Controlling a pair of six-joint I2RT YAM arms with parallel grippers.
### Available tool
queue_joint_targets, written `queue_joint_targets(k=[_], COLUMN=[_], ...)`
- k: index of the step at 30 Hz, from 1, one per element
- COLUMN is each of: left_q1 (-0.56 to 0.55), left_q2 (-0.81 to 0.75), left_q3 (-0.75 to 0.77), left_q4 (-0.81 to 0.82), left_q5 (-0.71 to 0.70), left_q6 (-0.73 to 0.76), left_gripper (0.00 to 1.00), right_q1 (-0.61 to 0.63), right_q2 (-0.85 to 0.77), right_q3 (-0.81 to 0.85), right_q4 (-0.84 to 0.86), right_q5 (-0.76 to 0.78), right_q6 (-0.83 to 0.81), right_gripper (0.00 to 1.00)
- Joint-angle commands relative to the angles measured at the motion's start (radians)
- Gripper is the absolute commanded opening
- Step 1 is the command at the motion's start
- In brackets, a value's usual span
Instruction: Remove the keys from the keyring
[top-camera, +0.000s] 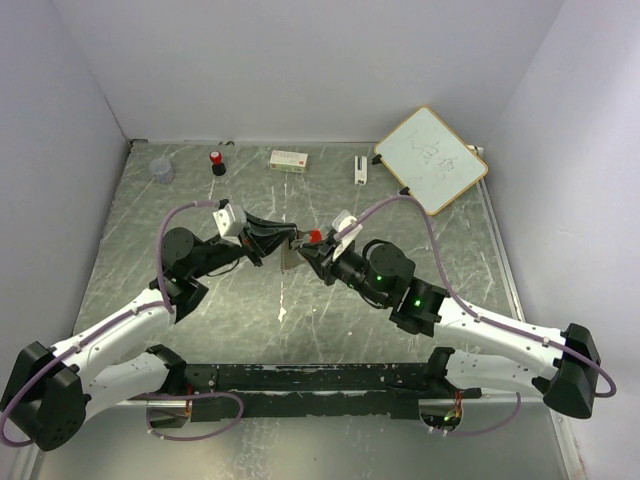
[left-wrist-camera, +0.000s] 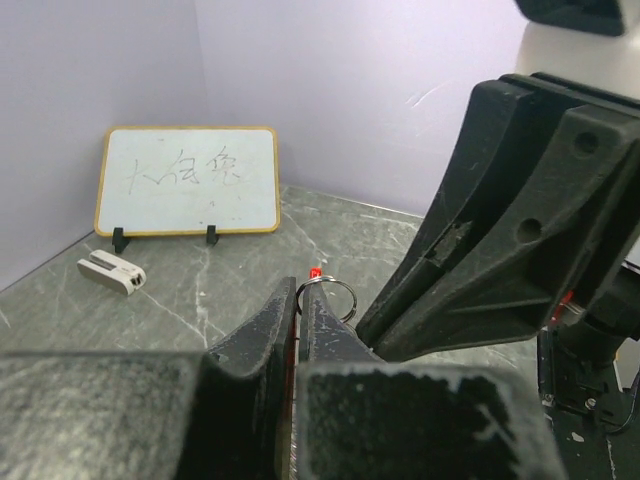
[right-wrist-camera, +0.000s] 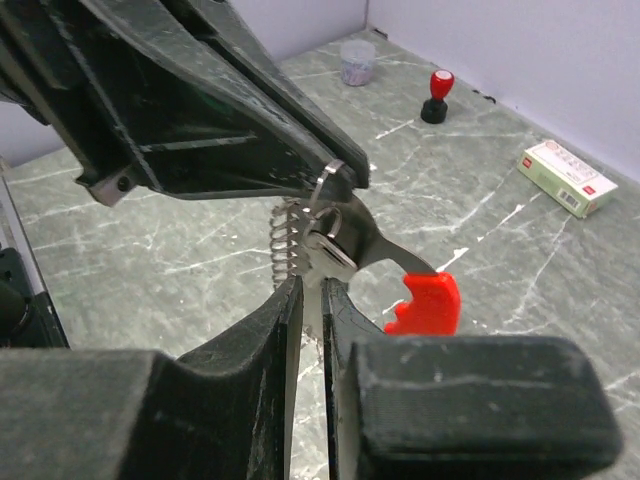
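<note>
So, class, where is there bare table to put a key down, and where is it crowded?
Free: table just beyond the black rail, and between the right arm and the whiteboard. Crowded: mid-table, where left gripper and right gripper meet at the keys.

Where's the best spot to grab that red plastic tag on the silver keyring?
Pinch the flat red plastic tag across its broad faces, probably coming from its free outer end; it juts sideways, clear of the silver keyring clamped in the left gripper.
</note>
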Motion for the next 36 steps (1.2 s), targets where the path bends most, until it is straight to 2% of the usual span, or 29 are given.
queue_joint_targets(k=[1, 21, 36], left_q1=[-0.01, -0.015, -0.016], left_q2=[-0.022, -0.052, -0.04], left_q3=[0.04, 0.029, 0.001], left_q4=[-0.013, 0.022, 0.095], left_q5=[-0.039, -0.038, -0.063], left_q6=[0.005, -0.072, -0.188], left_gripper=[0.07, 0.07, 0.07], right_q1=[0.038, 0.066, 0.082], right_q2=[0.008, 0.046, 0.052], right_q3=[0.05, 0.061, 0.085], right_q4=[0.057, 0.088, 0.091], right_q5=[0.04, 0.128, 0.107], right_q6=[-0.057, -0.116, -0.122], right_gripper=[0.14, 0.18, 0.17])
